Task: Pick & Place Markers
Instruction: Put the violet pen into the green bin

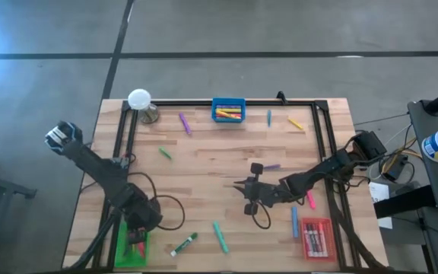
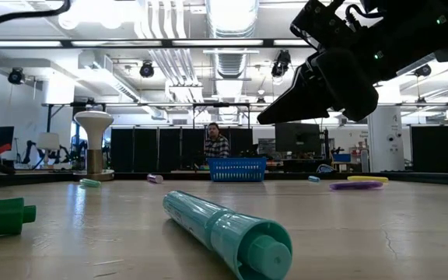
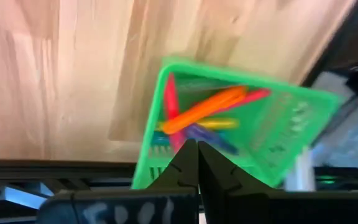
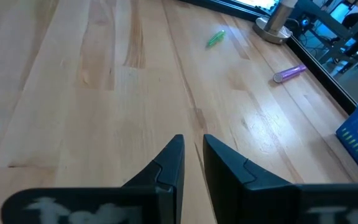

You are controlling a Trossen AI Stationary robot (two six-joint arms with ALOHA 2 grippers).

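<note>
Loose markers lie on the wooden table: a teal one (image 1: 220, 236) (image 2: 224, 229), a green-and-white one (image 1: 183, 243), a green one (image 1: 164, 153), purple ones (image 1: 184, 123) (image 1: 271, 166), blue ones (image 1: 295, 221) and a pink one (image 1: 310, 199). My left gripper (image 3: 197, 148) (image 1: 137, 237) is shut and empty, pointing down over the green tray (image 3: 229, 70), in which orange (image 3: 204, 109), pink, yellow and purple markers lie. My right gripper (image 4: 193, 144) (image 1: 249, 190) hovers over bare wood at mid-table, its fingers a narrow gap apart with nothing between them.
A blue tray (image 1: 228, 110) with markers stands at the far edge and a red tray (image 1: 316, 237) at the near right. A white-topped stand (image 1: 139, 103) is at the far left corner. Black rails (image 1: 322, 137) frame the table. A person (image 2: 216, 141) shows far behind.
</note>
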